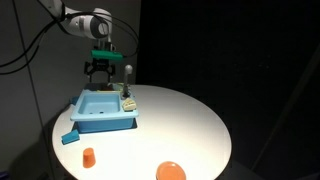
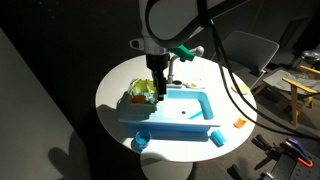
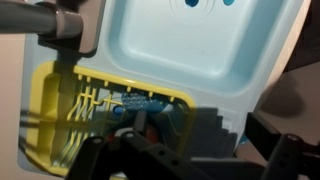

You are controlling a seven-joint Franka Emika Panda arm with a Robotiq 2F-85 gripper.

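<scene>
A light blue toy sink (image 1: 98,112) stands on a round white table (image 1: 190,125) and shows in both exterior views (image 2: 190,110). A yellow dish rack (image 1: 130,103) with small items in it sits at one end of the sink. In the wrist view the rack (image 3: 45,100) lies beside the pale basin (image 3: 190,50), with a blue item and a red item inside. My gripper (image 1: 101,74) hangs just above the sink beside the rack (image 2: 140,95). Its fingers (image 3: 190,150) stand apart and hold nothing.
A grey faucet (image 1: 127,75) rises at the back of the sink. An orange cup (image 1: 89,157) and an orange plate (image 1: 171,171) lie near the table's front edge. A blue cup (image 2: 142,140) and a blue piece (image 2: 214,136) sit by the sink. Chairs stand beyond the table.
</scene>
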